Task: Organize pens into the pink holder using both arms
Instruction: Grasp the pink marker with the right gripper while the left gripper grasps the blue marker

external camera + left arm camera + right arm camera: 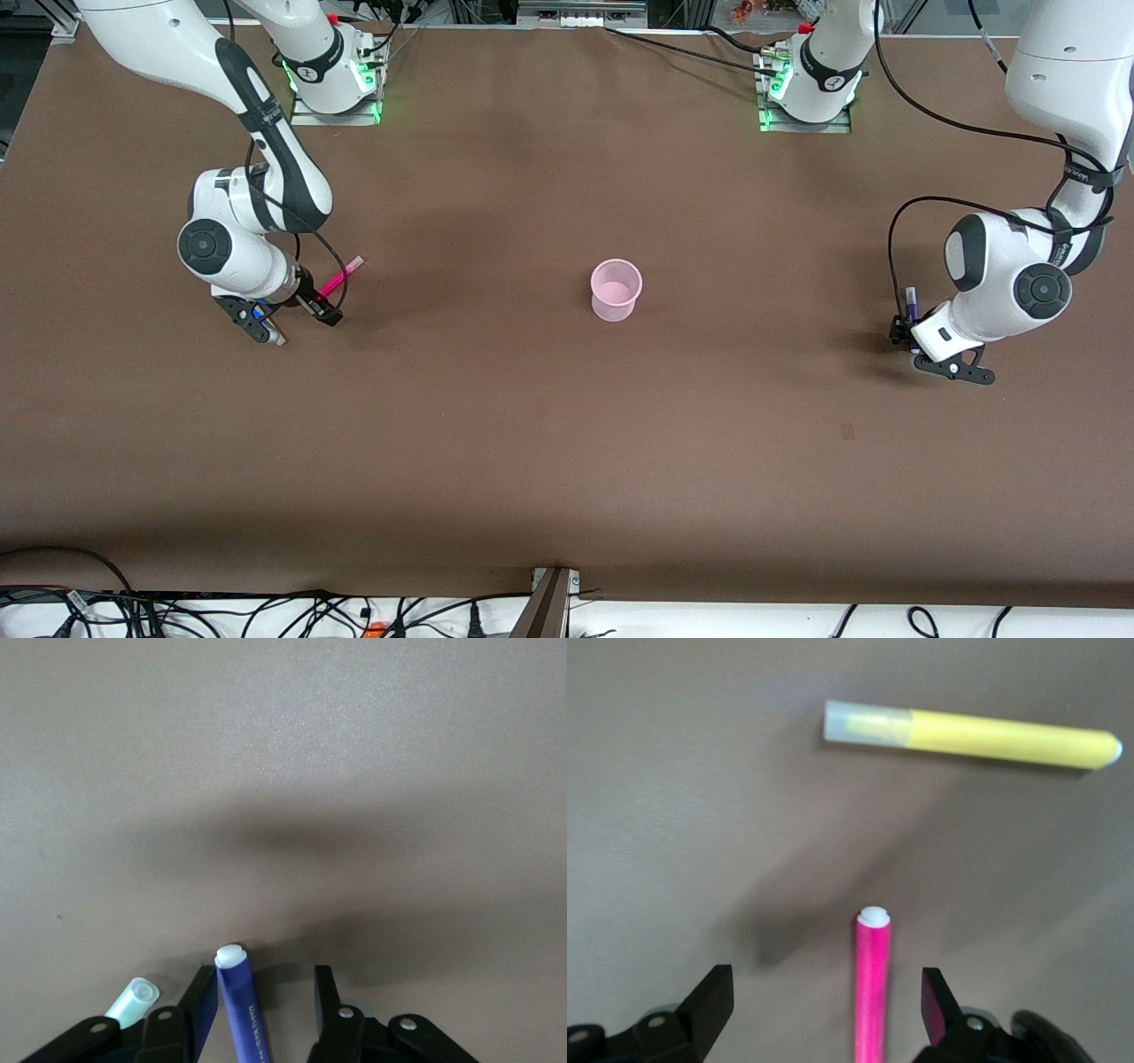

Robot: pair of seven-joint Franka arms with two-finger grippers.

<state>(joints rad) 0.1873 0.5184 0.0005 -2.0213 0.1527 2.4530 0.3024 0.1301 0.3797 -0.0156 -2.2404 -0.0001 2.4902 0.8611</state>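
One pink holder (616,288), four pens (873,988)

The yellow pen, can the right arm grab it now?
Probably not right away. The right gripper stands open around the magenta-pink pen, so that one comes first. The yellow pen lies bare on the table close by, nothing covering it.

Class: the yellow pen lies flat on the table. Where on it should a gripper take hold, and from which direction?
Grip the yellow pen mid-barrel, coming straight down from above with fingers across its width. It lies flat, long and slim, with bare table along both sides. The right gripper, open around the pink pen, seems closest.
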